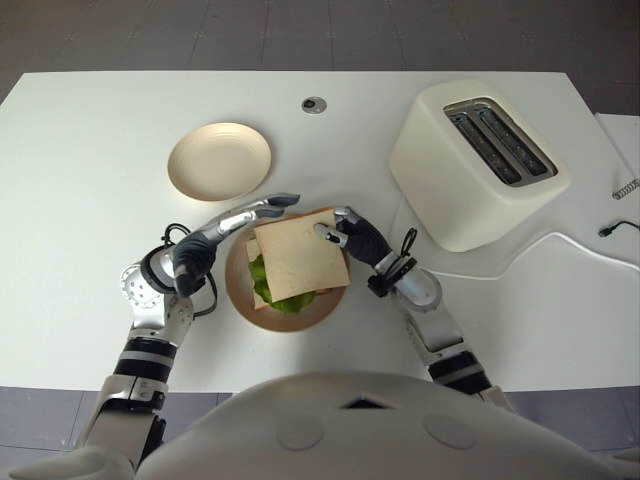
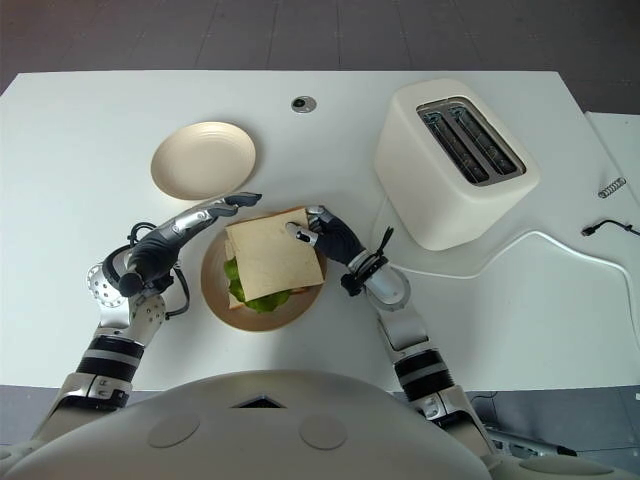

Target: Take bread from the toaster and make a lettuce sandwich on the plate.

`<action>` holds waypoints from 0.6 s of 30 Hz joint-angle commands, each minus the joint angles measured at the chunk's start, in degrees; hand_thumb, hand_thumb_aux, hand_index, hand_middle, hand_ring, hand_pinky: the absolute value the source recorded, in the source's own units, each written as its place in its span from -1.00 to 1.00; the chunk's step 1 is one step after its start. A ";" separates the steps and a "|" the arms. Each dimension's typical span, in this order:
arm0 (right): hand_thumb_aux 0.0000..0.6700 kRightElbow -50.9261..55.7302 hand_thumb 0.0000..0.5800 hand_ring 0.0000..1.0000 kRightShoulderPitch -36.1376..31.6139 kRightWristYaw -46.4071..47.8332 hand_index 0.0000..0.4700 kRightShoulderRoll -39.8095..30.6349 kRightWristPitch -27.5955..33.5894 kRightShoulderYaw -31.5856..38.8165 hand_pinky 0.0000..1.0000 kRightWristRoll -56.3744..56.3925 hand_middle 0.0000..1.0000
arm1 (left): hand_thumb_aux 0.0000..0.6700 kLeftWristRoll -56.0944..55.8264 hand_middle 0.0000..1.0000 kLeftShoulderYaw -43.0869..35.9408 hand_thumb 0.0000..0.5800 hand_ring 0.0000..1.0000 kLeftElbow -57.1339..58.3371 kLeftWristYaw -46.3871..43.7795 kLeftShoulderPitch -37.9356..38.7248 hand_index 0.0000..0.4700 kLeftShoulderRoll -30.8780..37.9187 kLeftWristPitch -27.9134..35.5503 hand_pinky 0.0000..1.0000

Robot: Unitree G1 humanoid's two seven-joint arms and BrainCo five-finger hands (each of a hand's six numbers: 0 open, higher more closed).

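Most lettuce (image 1: 266, 287) under the top bread slice (image 1: 300, 260)

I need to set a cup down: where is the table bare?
Bare: left of the empty plate, and between that plate and the toaster. Crowded: around the sandwich plate, flanked by left hand and right hand.

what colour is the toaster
The toaster is cream white; it shows best in the left eye view.

Your stock: top bread slice (image 1: 300, 258), tan, flat, askew over green lettuce (image 1: 270, 291); seemingly a lower slice (image 1: 253, 250) beneath; all on the tan plate (image 1: 236, 285). White toaster (image 1: 455, 185) stands upright, rear right.
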 commanded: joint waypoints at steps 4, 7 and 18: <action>1.00 6.51 1.00 1.00 -1.16 -5.66 1.00 -0.03 -4.51 2.51 1.00 -9.15 1.00 | -1.00 3.90 -1.00 -2.14 -1.00 -1.00 1.56 -3.16 1.43 -1.00 1.08 -0.87 -1.00; 1.00 7.73 1.00 1.00 -1.80 -7.41 1.00 -0.54 -5.58 2.71 1.00 -11.17 1.00 | -1.00 7.48 -1.00 -3.76 -1.00 -1.00 3.67 -4.58 1.77 -1.00 1.82 -2.09 -1.00; 1.00 8.14 1.00 0.91 -3.15 -9.07 1.00 -1.58 -6.86 2.96 0.91 -13.25 0.91 | 0.29 16.13 -1.00 -8.39 0.75 -1.00 10.48 -4.65 0.82 0.29 5.74 -5.49 -1.00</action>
